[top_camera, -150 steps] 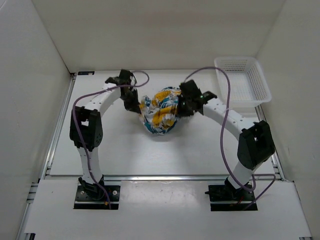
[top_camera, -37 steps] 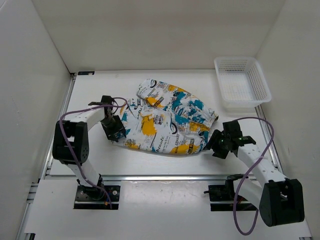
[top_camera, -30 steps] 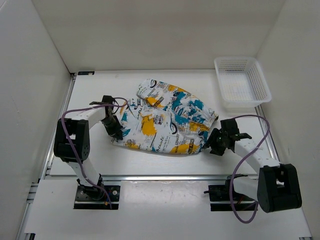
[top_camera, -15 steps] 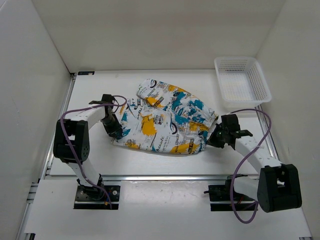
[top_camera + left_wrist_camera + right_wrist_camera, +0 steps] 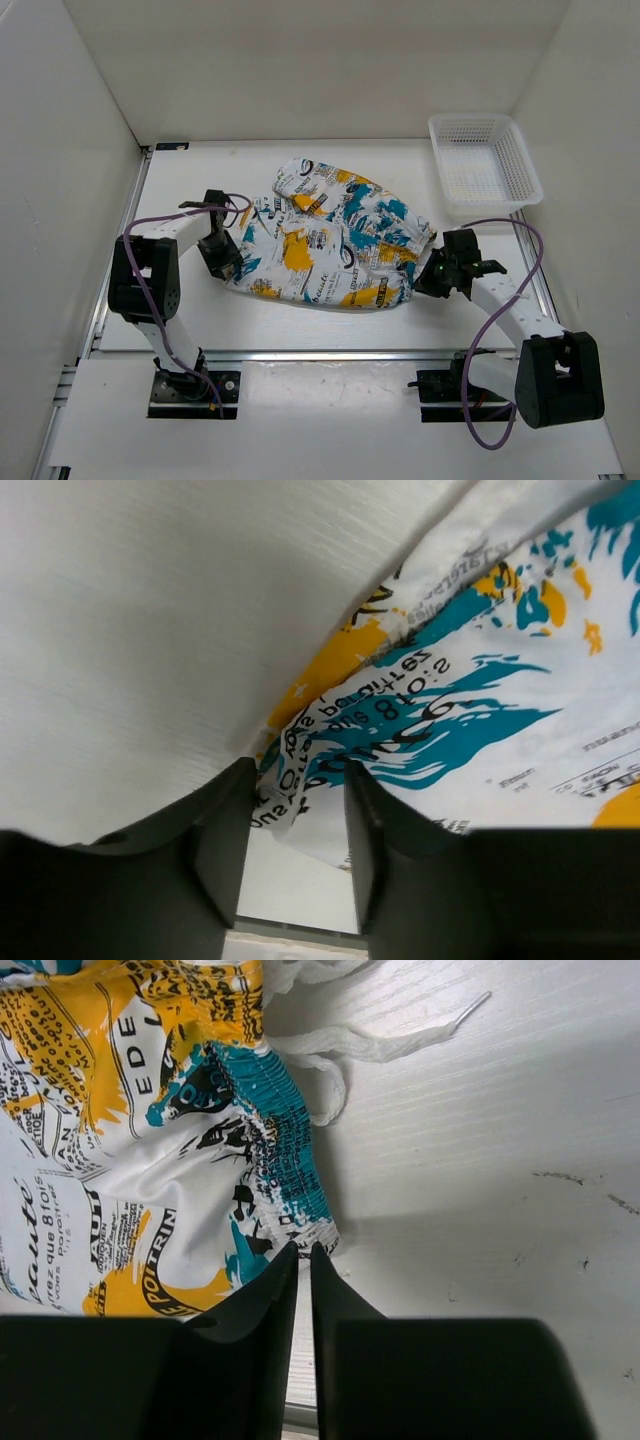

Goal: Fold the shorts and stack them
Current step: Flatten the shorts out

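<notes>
The shorts [image 5: 330, 240] lie spread out flat across the middle of the table, with the waistband toward the right. My left gripper [image 5: 228, 262] sits low at their left corner. In the left wrist view it [image 5: 298, 780] is open, and a printed hem corner of the shorts [image 5: 480, 680] hangs loose between the fingers. My right gripper [image 5: 422, 280] is at the right lower corner. In the right wrist view it [image 5: 303, 1250] is shut to a thin slit, its tips touching the teal gathered waistband of the shorts [image 5: 120, 1110]. No fabric shows between its fingers.
A white mesh basket [image 5: 485, 165] stands at the back right, apart from the shorts. A white drawstring [image 5: 370, 1045] trails from the waistband onto the table. White walls enclose the table on three sides.
Five seconds ago the shorts were a bunched bundle between both grippers; now they lie spread. In the last second the right gripper stayed at the waistband corner; the left barely shifted.
</notes>
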{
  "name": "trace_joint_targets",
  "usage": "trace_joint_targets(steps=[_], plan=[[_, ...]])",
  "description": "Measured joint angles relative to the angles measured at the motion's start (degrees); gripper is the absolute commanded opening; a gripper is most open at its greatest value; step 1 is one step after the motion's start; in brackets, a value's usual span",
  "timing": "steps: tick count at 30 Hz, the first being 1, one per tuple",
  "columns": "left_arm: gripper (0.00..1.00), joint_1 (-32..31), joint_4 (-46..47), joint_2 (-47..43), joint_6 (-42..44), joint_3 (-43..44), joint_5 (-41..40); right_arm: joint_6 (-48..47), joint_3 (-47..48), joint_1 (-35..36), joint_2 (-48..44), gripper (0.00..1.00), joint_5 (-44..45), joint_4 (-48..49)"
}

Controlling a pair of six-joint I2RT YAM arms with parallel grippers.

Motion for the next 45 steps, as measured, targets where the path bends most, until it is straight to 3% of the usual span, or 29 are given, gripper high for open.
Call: trace_joint_targets(steps=[1,2,4,9,12,13,16,27,31,32,35,45], plan=[[0.32,0.0,0.02,0.15,-0.13,0.0,0.09,-0.09,0.0,0.0,0.02,0.26,-0.24,0.0],[0.11,0.0,0.07,0.26,0.02,0.0,0.28,-0.24,0.0,0.0,0.04,0.31,-0.52,0.04],[0.1,0.0,0.02,0.33,0.37,0.0,0.7,-0.72,0.0,0.0,0.39,0.42,-1.4,0.37],[0.1,0.0,0.02,0.13,0.63,-0.02,1.62,-1.42,0.0,0.0,4.39,0.44,-3.5,2.23],[0.1,0.0,-0.04,-0.72,0.63,-0.02,1.95,-1.64,0.0,0.02,7.41,0.38,-4.31,3.65],[0.1,0.0,-0.04,-1.27,0.63,-0.04,2.1,-1.79,0.0,0.02,8.22,0.22,-4.59,4.11],[0.1,0.0,-0.31,-3.37,0.63,-0.04,2.45,-2.34,0.0,0.07,9.88,0.0,-4.9,4.92],[0.1,0.0,-3.8,-7.5,1.22,6.49,3.23,-3.91,3.45,0.11,-1.11,0.0,0.22,0.15],[0.1,0.0,-4.57,-7.32,1.38,10.8,3.39,-4.26,4.79,0.11,-0.7,0.0,1.14,-0.17],[0.1,0.0,-4.92,-7.06,1.51,12.04,3.43,-4.37,4.9,0.11,-0.02,0.19,1.11,-0.17],[0.1,0.0,-4.87,-6.01,1.79,14.73,3.45,-5.25,6.19,0.09,4.11,0.38,0.04,-0.31],[0.1,0.0,-5.95,-5.07,2.47,14.93,3.45,-6.05,7.3,0.39,12.76,0.52,-6.1,3.26]])
